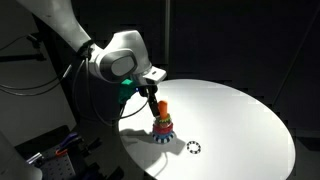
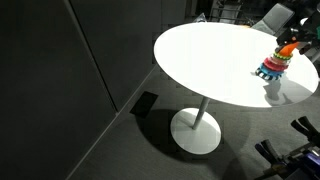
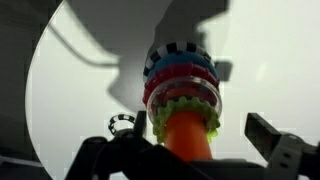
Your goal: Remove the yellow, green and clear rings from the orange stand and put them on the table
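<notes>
Orange stand [image 1: 162, 107] upright near the rim of the white table [image 1: 240, 120], rings [image 3: 183, 100] stacked round its lower part, bare peg top poking out above them. Topmost ring reads yellow-green on my wrist view; the clear one I can pick out just under it. Gripper [image 1: 156, 97] hangs right over the peg, jaws apart, fingers [image 3: 272, 142] either side of it, gripping nothing. A black-and-white toothed ring [image 1: 193, 148] lies flat on the table, apart from the stand.

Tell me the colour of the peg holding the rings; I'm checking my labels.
Orange. The stand shows best in the wrist view, close up.
</notes>
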You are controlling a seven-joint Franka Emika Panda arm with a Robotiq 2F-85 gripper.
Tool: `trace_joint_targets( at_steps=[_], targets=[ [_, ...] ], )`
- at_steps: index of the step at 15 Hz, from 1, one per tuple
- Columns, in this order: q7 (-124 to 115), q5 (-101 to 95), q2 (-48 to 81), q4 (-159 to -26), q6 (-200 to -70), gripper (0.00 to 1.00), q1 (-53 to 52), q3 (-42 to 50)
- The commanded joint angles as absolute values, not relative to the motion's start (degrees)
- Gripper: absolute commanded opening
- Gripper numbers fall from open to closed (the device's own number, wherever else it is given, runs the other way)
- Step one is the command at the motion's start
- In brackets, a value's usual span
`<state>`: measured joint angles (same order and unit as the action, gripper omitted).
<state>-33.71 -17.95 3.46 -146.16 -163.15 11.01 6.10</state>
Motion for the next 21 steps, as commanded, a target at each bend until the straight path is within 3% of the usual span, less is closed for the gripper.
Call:
trace_joint_targets(
  at_steps=[1,8,9,10,13,21],
  targets=[
    [-35.6,-19.5,7.1,-143.3,-165.1,1.0,8.4,9.3],
    [-34.6,-17.8,10.7,-142.4,-168.4,1.0,3.0,14.5],
    [-34.9,-17.9,10.7,-142.5,-168.6,0.75,2.2,15.3],
    [-34.9,-17.9,10.5,-142.6,-168.7,0.75,1.5,16.0],
    [-35.7,-18.4,9.0,-142.9,-168.3,0.49,-0.1,18.0],
    [-38.8,-20.5,1.7,-144.1,-165.8,0.48,0.4,18.5]
  ],
)
